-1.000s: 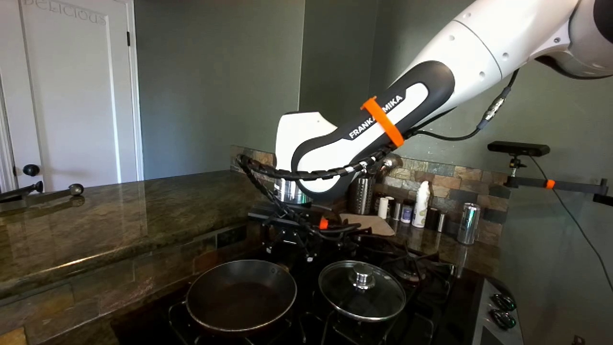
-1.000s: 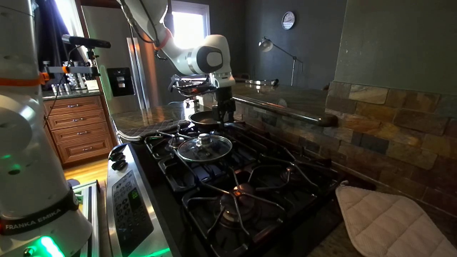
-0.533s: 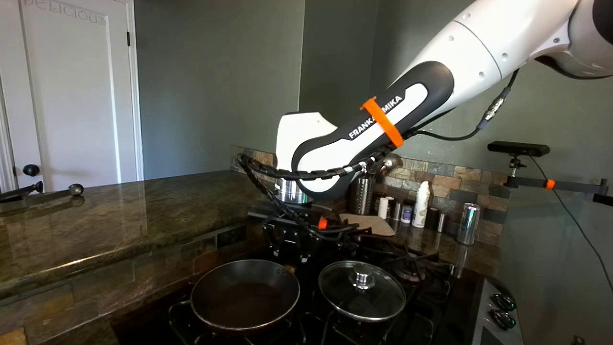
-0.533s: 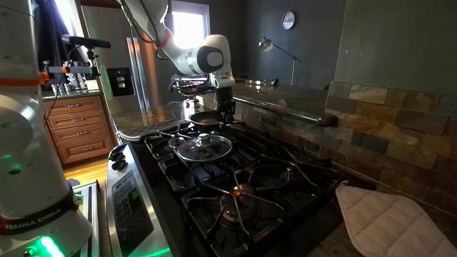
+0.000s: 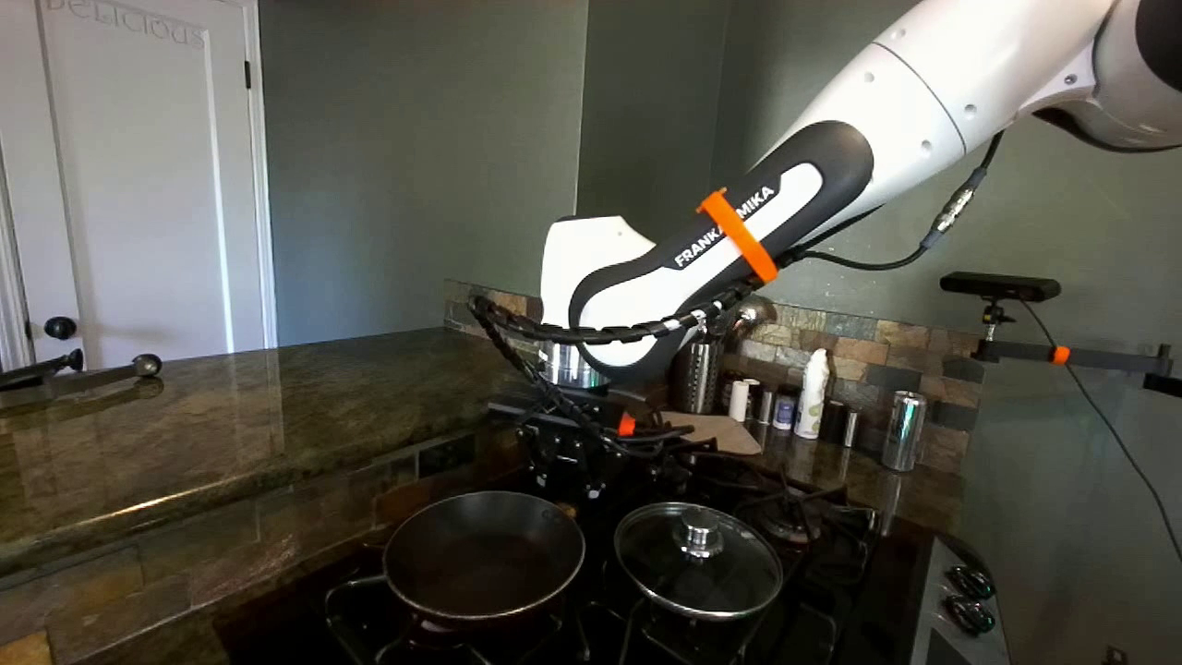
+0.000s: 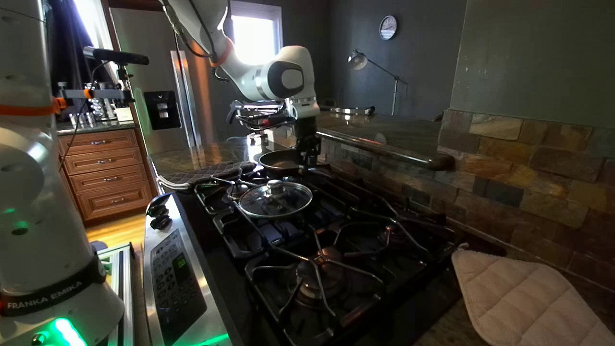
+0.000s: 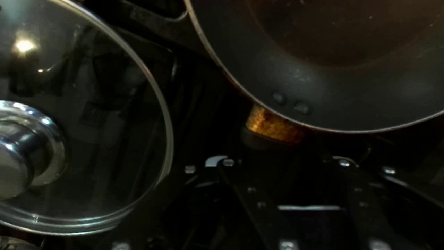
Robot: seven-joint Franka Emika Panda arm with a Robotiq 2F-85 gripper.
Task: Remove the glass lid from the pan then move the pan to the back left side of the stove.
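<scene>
The pan point(image 5: 485, 559) is dark, shallow and uncovered, at the far end of the stove point(image 6: 403, 262) in an exterior view. Its handle starts with a copper-coloured collar point(image 7: 274, 125) and runs into shadow between my fingers. My gripper point(image 6: 306, 166) is shut on that handle; the fingertips are lost in the dark in the wrist view. Whether the pan's base touches the grate I cannot tell. Beside the pan, knob up, the glass lid point(image 6: 275, 201) lies over the grates; in the wrist view the lid point(image 7: 114, 139) is left of the pan and apart from it.
A raised stone ledge point(image 5: 277, 406) runs along the stove's side, close to the pan. A pale quilted pot holder point(image 6: 528, 298) lies on the counter. Bottles and a steel canister point(image 5: 903, 432) stand by the tiled wall. Control knobs point(image 6: 160, 216) line the front panel.
My gripper has closed on the pan's handle. The pan has shifted together with the gripper, toward the right in both exterior views. The glass lid has stayed where it was.
</scene>
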